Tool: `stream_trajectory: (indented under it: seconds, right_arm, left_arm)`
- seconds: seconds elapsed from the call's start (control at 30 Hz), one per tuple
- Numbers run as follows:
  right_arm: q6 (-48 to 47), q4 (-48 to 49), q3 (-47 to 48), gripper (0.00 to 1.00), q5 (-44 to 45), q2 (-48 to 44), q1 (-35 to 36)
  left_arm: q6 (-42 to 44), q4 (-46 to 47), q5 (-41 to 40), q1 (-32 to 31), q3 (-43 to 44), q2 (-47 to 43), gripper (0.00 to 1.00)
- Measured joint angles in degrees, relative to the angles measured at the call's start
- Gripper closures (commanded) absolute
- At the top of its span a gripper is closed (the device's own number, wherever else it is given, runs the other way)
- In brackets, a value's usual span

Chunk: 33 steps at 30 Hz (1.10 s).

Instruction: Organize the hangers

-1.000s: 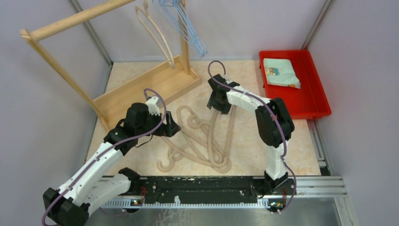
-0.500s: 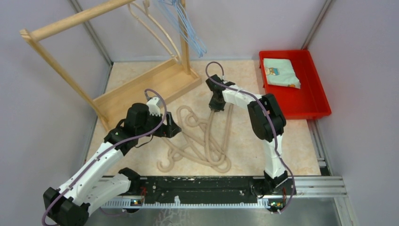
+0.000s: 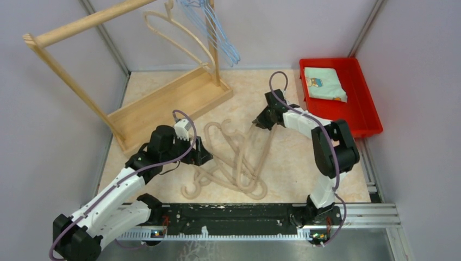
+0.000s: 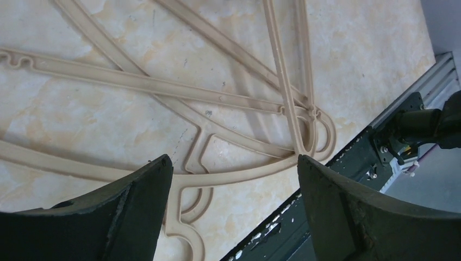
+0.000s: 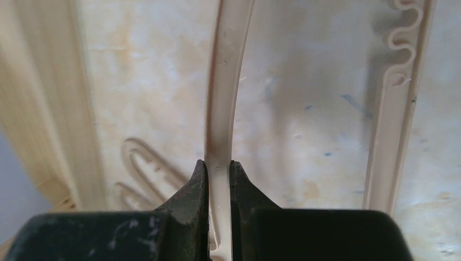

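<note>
Tangle explains most of what shows here: several beige hangers [image 3: 237, 163] lie crossed over one another on the surface [image 3: 247, 89] between the two arms, hooks and limbs interlocked; one probably cannot be lifted out without dragging its neighbours. The right tool [image 5: 218, 166] is clamped on the thin limb of one beige hanger, its jaws pressed flat against both sides of the strip, at the far right edge of the pile; gripping an outer limb rather than the knot looks chosen so that this hanger can be drawn clear of the rest. The left tool [image 4: 234, 174] hangs low over the near left part of the pile, fingers spread wide with nothing between them; crossed limbs and a hook loop lie on the surface just below it, so it seems placed either to pin the others down or to take the next one. On the wooden rack [image 3: 163, 106] at the far left, one beige hanger [image 3: 179, 41] and a bunch of light-blue wire hangers [image 3: 217, 32] hang near its top end; that suggests the rack is where the pile belongs, sorted by kind, with most beige ones not yet hung. A red tray [image 3: 356, 111] holding a folded cloth [image 3: 324, 84] sits well apart at the far right and plays no evident part.
</note>
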Motion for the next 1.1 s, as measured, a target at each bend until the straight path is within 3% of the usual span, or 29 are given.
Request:
stream_trajectory:
  seconds: [0.3,0.83,0.97,1.1]
  right_arm:
    - [8.7,10.8,-2.2,1.0,-9.3,-8.6,0.3]
    - [12.9,13.9,1.3,1.0,-10.3,-9.0,4.7]
    - [14.5,14.7,3.4,1.0,-10.6,-9.0,5.2]
    - [16.1,15.7,4.2,1.0,-10.8,-9.1,5.3]
  left_arm:
    - [-0.2,9.6,3.3,-2.2,-0.2,3.7,0.08]
    - [-2.0,16.2,-0.6,-13.1,1.2,12.4,0.11]
    - [-3.0,16.5,-2.8,-15.3,1.2,13.2,0.22]
    - [-3.5,16.3,-5.0,-16.2,1.1,13.2,0.49]
